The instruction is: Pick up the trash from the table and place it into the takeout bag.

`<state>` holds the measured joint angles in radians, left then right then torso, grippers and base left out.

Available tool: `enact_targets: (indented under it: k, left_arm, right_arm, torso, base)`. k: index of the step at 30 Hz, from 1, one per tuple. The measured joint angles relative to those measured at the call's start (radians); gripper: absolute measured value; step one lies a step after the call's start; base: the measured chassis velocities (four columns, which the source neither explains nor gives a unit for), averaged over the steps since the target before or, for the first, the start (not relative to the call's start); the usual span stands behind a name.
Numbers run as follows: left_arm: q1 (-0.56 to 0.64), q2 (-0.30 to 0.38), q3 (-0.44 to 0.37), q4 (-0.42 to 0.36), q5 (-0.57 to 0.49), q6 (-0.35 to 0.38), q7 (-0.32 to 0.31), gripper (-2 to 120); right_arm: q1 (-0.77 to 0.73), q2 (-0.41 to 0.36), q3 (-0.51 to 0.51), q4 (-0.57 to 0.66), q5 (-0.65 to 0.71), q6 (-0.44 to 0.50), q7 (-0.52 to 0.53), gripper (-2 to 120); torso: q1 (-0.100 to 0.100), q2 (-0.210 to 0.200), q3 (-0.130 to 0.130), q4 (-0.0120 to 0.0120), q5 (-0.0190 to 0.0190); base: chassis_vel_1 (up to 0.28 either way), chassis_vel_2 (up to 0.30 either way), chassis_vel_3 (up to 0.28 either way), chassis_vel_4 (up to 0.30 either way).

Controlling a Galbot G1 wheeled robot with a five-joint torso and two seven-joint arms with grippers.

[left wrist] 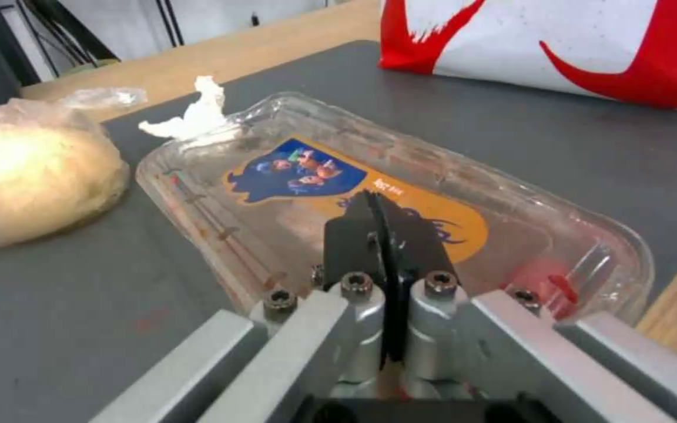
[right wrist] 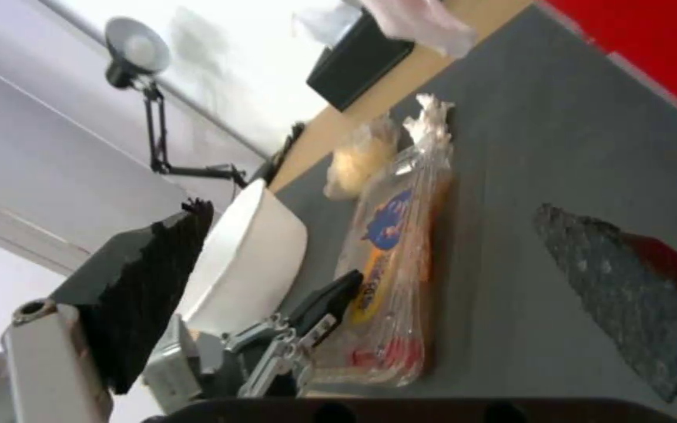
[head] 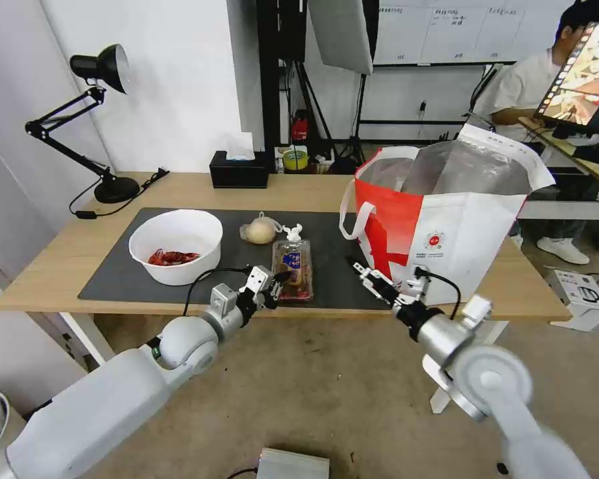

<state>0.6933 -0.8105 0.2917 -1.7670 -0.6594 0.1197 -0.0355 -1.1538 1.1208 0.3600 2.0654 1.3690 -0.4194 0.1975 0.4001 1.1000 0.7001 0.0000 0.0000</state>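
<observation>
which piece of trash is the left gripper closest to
The clear clamshell tray with the blue-and-orange label: the left gripper, fingers shut, sits at its near end. The knotted bag, tissue and white bowl lie farther off.

White walls (head: 180, 80) enclose the room, and the floor (head: 326, 386) is mottled beige. A black desk lamp (head: 96, 70) on a jointed arm and a black tissue box (head: 238, 169) stand at the back. Behind them are black stands (head: 293, 73), a whiteboard (head: 439, 30) and a tilted monitor (head: 586, 73).
</observation>
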Motion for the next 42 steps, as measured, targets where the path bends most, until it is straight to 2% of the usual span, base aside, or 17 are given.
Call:
enact_targets:
  k: [5,7,16,42]
  left_arm:
    - [0.0,0.002,0.0,-0.001,0.0,-0.002,0.0,0]
    - [0.009,0.003,-0.002,-0.01,-0.009,-0.004,-0.001,0]
    - [0.016,0.009,-0.016,-0.014,-0.026,-0.007,-0.003,0]
    - [0.014,-0.002,-0.006,-0.002,-0.025,-0.026,-0.002,0]
  right_arm:
    - [0.055,0.006,-0.033,-0.038,-0.005,-0.019,0.033,100]
    - [0.152,0.018,-0.091,-0.1,-0.004,-0.074,0.08,100]
    - [0.286,0.044,-0.175,-0.189,0.007,-0.143,0.151,100]
    - [0.448,0.12,-0.282,-0.342,0.024,-0.218,0.26,100]
  torso:
    - [0.0,0.0,0.0,0.0,-0.0001]
    - [0.0,0.0,0.0,0.0,-0.0001]
    - [0.0,0.0,0.0,0.0,0.0]
    - [0.0,0.0,0.0,0.0001,-0.0001]
  base:
    - [0.0,0.0,0.0,0.0]
    - [0.0,0.0,0.0,0.0]
    - [0.0,0.0,0.0,0.0]
    - [0.0,0.0,0.0,0.0]
